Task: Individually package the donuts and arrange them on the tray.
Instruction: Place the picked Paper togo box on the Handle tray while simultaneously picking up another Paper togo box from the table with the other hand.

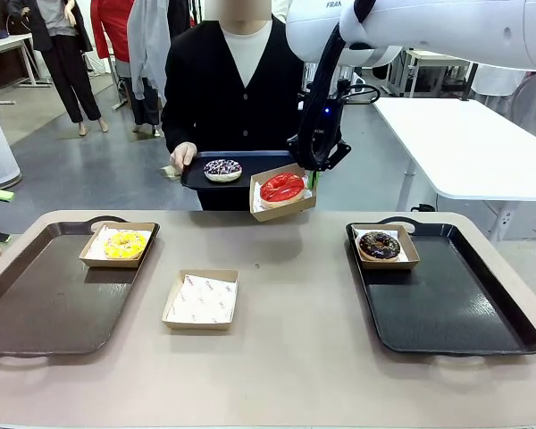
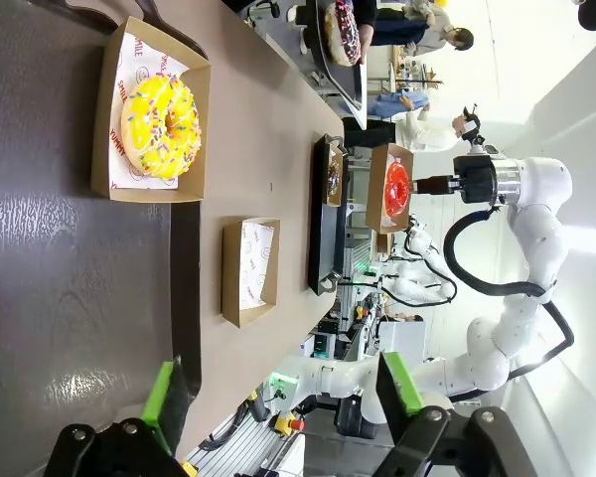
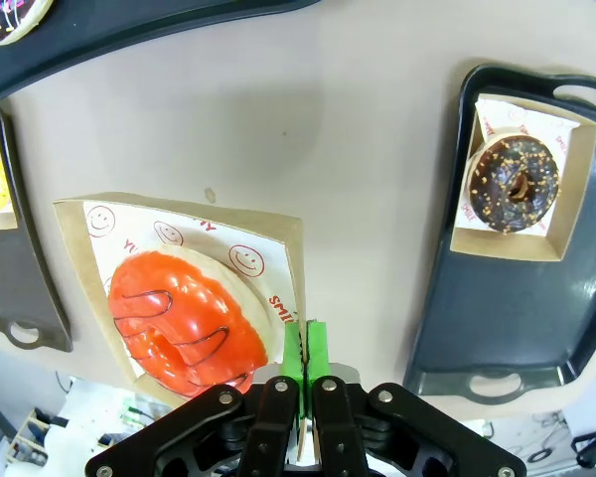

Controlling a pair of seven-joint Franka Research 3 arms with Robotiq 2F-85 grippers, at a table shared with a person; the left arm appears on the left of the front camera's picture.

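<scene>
At the far left the yellow donut point(image 1: 125, 243) sits boxed at the far corner of the left tray point(image 1: 36, 304). Our left gripper point(image 2: 283, 397) hangs over this tray, jaws wide apart, holding nothing. On the table point(image 1: 295, 357) between the trays lies an empty box point(image 1: 202, 299). Beyond it a person point(image 1: 232, 80) holds a small dark tray point(image 1: 248, 161) carrying the white-purple donut point(image 1: 222, 169). Our right gripper point(image 3: 304, 343) is clamped on the rim of the held box point(image 1: 286, 207) with the red donut point(image 1: 282, 188), in the air and covering that tray's right end. The chocolate donut point(image 1: 380, 245) sits boxed in the right tray point(image 1: 456, 313)
</scene>
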